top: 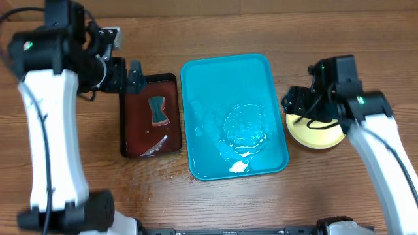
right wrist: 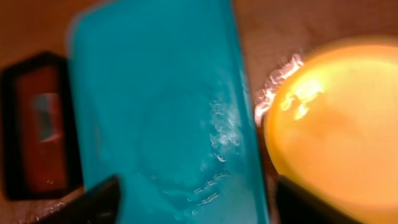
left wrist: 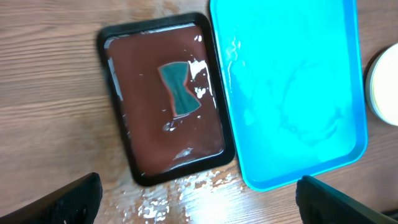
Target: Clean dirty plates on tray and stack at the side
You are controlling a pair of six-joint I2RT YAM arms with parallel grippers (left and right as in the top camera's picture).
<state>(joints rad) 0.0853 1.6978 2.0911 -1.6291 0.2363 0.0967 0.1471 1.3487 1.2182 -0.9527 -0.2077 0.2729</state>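
Observation:
The turquoise tray (top: 196, 85) lies mid-table, wet, with no plates on it; it also shows in the left wrist view (left wrist: 292, 74) and the right wrist view (right wrist: 149, 93). A stack of plates (top: 317, 134) with a yellow-green rim sits right of the tray, partly under my right arm, and looks blurred yellow in the right wrist view (right wrist: 336, 137). Its edge shows in the left wrist view (left wrist: 382, 84). My right gripper (top: 297, 104) is open and empty above the tray's right edge (right wrist: 196, 199). My left gripper (top: 134, 75) is open and empty (left wrist: 199, 199) over the dark red-brown tray.
The dark red-brown tray (top: 130, 124) with a black rim lies left of the turquoise one and holds a teal sponge (top: 157, 109), also in the left wrist view (left wrist: 179, 87). Water drops lie on the wood by it (left wrist: 180, 190).

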